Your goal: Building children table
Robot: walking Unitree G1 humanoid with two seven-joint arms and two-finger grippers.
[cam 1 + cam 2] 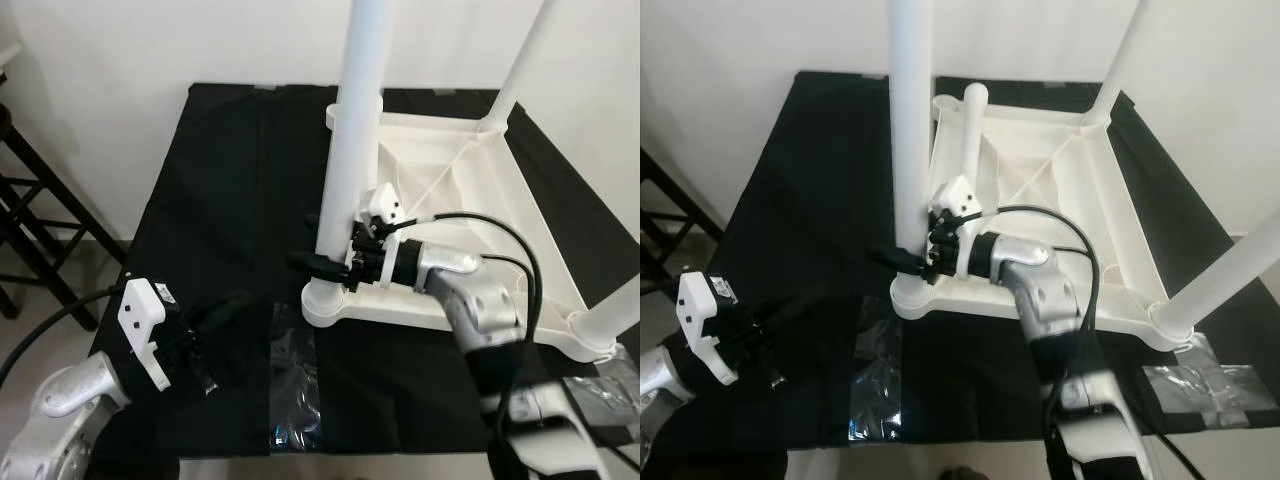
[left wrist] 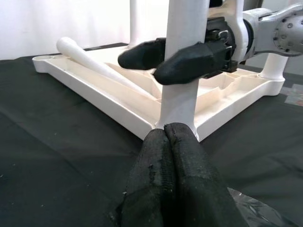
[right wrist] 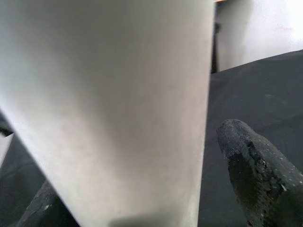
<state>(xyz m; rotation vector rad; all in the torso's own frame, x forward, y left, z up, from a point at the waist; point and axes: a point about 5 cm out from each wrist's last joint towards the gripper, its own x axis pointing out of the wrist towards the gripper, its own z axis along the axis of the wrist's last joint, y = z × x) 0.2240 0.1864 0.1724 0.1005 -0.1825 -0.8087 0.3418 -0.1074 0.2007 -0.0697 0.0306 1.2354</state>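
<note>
Your white plastic children's table top (image 1: 470, 200) lies upside down on the counter covered with black cloth (image 1: 220, 200), toward its right half. A white round table leg (image 1: 358, 130) stands upright in the near-left corner socket (image 1: 322, 300) of the frame. Another white leg (image 1: 525, 60) rises from the far-right corner, a third (image 1: 620, 305) from the near-right corner, and a loose white tapered leg (image 1: 970, 140) lies inside the frame near the far-left corner.

Your right end effector (image 1: 325, 265) reaches in from the right and is open around the upright near-left leg low down, just above the socket, one black finger on each side of it; in the right wrist view you see the leg (image 3: 118, 109) between the two open fingers (image 3: 255, 170).

Your left end effector (image 2: 165, 161) is down at the black cloth to the left of the frame, pointing at that same corner, its two fingers pressed together and holding nothing.

A strip of clear shiny tape (image 1: 292, 385) is stuck on the cloth near the front edge, and a grey tape patch (image 1: 1205, 385) sits at the near-right. A dark wooden stool (image 1: 30, 220) stands left of the counter.
</note>
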